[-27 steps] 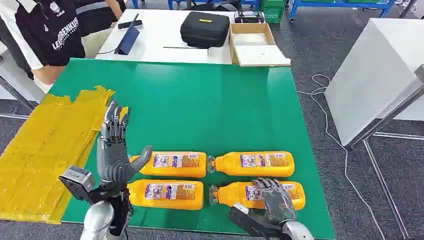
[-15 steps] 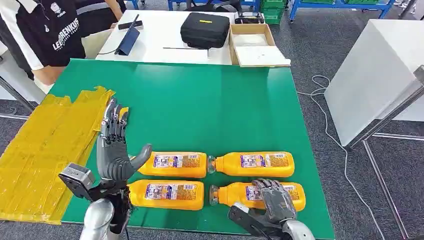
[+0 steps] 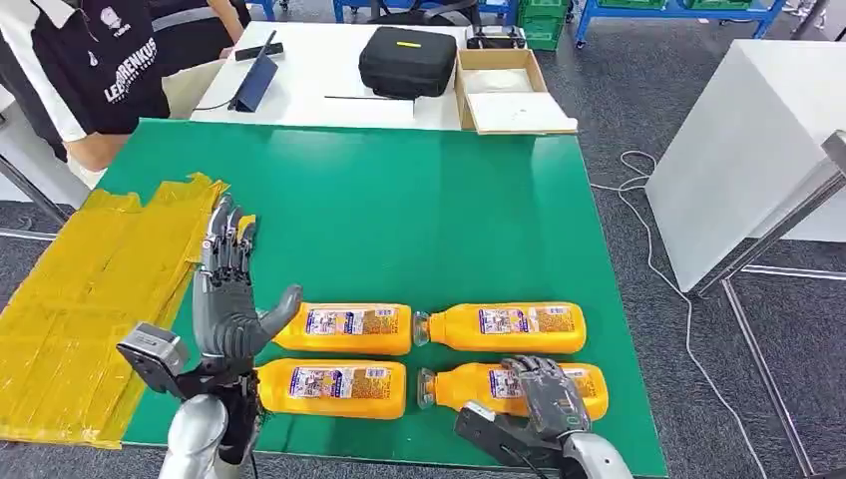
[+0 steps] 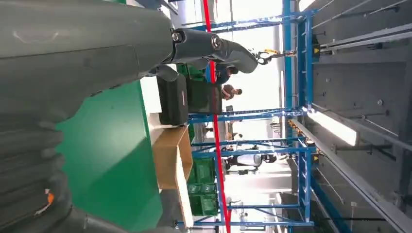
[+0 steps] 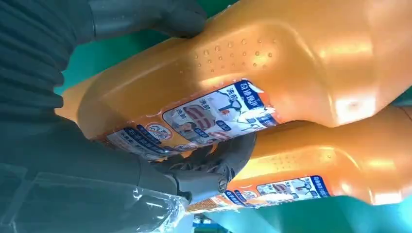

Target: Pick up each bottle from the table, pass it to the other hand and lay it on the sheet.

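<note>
Fingers [image 5: 214,167] of the right hand [image 3: 547,397] wrap the near-right bottle [image 3: 514,388] lying on the green bench [image 3: 419,220]; left hand [image 3: 227,289] hovers spread. Smooth plastic may slip when lifted, nudging its neighbour [image 3: 499,328].

The left hand [image 3: 227,299] is matte grey across the palm and thick thumb, with darker, segmented fingers [image 3: 225,239] carrying pale metallic links along their backs. Below it, a boxy dark grey wrist module [image 3: 152,351] with a lighter top face juts out from the forearm [image 3: 195,439], which is a smooth silver tube. The right hand [image 3: 547,394] shares the same grey shell and dark jointed fingers; a black block sits beside its wrist (a thin dark cable runs by it), above a silver forearm [image 3: 596,461]. Close up, its ribbed grey cover [image 5: 29,53] shows parallel ridges, and one dark finger joint bears a small round screw [image 5: 222,184].
</note>
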Robot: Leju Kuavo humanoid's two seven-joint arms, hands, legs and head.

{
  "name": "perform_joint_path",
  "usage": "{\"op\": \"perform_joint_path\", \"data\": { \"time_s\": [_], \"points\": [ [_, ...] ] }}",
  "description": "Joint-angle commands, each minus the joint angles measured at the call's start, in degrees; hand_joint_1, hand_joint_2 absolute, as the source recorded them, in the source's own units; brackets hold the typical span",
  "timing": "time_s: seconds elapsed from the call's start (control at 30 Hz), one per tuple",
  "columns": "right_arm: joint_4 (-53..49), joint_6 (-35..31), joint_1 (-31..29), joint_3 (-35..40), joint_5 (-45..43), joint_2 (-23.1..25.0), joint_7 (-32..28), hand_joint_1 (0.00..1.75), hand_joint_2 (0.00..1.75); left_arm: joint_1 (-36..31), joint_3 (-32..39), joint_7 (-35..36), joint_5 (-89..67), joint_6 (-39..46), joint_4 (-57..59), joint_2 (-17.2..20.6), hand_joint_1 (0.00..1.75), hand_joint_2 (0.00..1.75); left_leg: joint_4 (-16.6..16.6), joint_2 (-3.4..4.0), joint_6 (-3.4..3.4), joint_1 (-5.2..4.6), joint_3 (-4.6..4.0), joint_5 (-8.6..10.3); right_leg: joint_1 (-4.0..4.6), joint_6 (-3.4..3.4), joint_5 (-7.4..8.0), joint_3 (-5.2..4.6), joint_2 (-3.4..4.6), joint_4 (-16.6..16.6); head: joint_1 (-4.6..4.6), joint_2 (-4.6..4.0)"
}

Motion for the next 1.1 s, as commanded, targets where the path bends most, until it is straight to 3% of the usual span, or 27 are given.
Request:
{"op": "perform_joint_path", "data": {
  "time_s": [0.03, 0.53, 0.83, 0.9, 0.93, 1.1],
  "points": [
    [7.7, 3.2, 4.9, 2.3, -0.6, -1.5, 1.0, 1.75, 1.75, -2.3, 0.6, 0.1, 0.1, -0.1, 4.6, 0.5, 0.0, 1.75, -0.1, -0.31, -0.15, 0.08, 0.08, 0.05, 0.09, -0.04, -0.02, 0.21, -0.32, -0.1, -0.02, 0.0],
    [6.0, 3.1, 5.2, 2.1, -1.6, -1.7, 2.1, 1.75, 1.75, -2.3, 0.7, 0.1, 0.5, -0.1, 4.6, 0.5, 0.0, 1.75, -0.1, -0.26, -0.13, 0.09, 0.18, 0.01, 0.12, -0.05, -0.05, 0.3, -0.28, -0.1, -0.02, 0.0],
    [-13.6, 2.0, 7.0, -3.5, 4.4, 2.7, -0.6, 1.75, 1.75, -2.5, 1.5, 0.5, 1.1, -1.1, 4.8, 0.1, 0.0, 1.75, 0.0, -0.18, -0.13, 0.04, -0.06, 0.01, 0.09, -0.06, -0.05, 0.06, -0.17, 0.0, -0.02, 0.0],
    [-19.6, 5.3, 7.9, -2.8, 5.5, 3.1, 0.0, 1.75, 1.75, -2.9, 1.8, 0.7, 1.3, -1.7, 4.9, -0.1, 0.0, 1.75, 0.0, -0.17, -0.18, 0.02, -0.31, 0.04, 0.06, -0.07, -0.03, -0.04, -0.16, 0.1, -0.02, 0.0],
    [-20.7, 5.6, 8.0, -2.5, 5.7, 3.0, 0.3, 1.75, 1.75, -2.9, 1.9, 0.8, 1.3, -1.8, 4.8, -0.1, 0.0, 1.75, 0.0, -0.14, -0.08, 0.01, -0.39, 0.11, 0.05, -0.03, 0.0, 0.28, -0.14, 0.1, 0.0, 0.0],
    [-25.0, 4.9, 8.5, -1.3, 7.0, 2.8, 1.1, 1.75, 1.75, -2.2, 2.4, 0.9, 1.6, -2.1, 4.5, 0.2, 0.0, 1.75, 0.0, 0.04, -0.11, 0.02, -0.75, 0.11, 0.05, -0.16, 0.09, -0.02, 0.02, 0.1, -0.04, 0.0]
  ]
}}
